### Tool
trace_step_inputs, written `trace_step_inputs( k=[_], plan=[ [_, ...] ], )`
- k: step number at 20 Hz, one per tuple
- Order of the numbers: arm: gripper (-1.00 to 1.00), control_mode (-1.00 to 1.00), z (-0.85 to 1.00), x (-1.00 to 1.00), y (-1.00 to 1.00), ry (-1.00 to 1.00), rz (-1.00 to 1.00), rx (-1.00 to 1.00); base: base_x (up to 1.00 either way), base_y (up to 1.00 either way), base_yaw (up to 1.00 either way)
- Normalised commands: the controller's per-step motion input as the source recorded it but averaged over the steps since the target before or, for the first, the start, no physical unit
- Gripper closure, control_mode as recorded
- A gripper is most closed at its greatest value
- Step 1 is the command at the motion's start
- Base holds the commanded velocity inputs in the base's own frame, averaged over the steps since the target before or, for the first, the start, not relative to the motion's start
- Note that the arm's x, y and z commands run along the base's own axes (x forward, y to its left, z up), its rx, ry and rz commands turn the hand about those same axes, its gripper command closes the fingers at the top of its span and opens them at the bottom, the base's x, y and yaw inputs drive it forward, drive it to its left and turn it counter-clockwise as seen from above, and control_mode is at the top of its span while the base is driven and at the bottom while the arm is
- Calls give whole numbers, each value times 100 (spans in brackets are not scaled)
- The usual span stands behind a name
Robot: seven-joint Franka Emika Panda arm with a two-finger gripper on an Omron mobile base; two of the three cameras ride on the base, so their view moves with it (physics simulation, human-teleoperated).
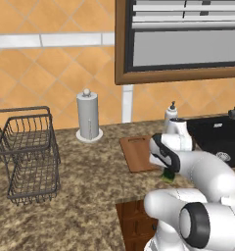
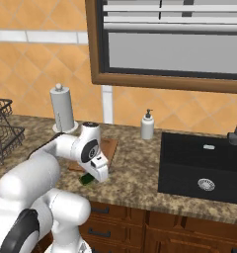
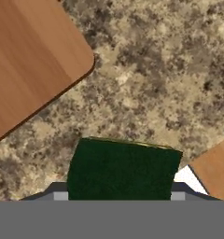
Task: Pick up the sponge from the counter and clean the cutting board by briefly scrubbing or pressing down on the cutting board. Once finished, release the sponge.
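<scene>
sponge [image 3: 121, 170] between gripper [image 3: 119, 196] fingers, jaws closed on it, cutting board [image 3: 30, 60] beside

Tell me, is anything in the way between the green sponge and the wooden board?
Nothing visible is. In the hand view the sponge sits between the gripper's fingertips, and only bare speckled counter lies between it and the cutting board.

- Left base view looks forward and down from behind the arm's left.
- Right base view does likewise from its right; both share the counter [image 1: 90, 166] and cutting board [image 1: 136, 153].
- Hand view looks closely down at the sponge [image 3: 121, 170].
</scene>
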Motion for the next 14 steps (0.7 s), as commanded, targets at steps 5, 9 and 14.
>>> trace_step_inputs(
  k=[5,9,14],
  plan=[
    [100,-100,0,23,0,2,-55,-7,0,0,0],
    [100,-100,12,53,-4,0,-38,-21,0,0,0],
    [100,-100,13,43,-21,7,-28,-17,0,0,0]
  ],
)
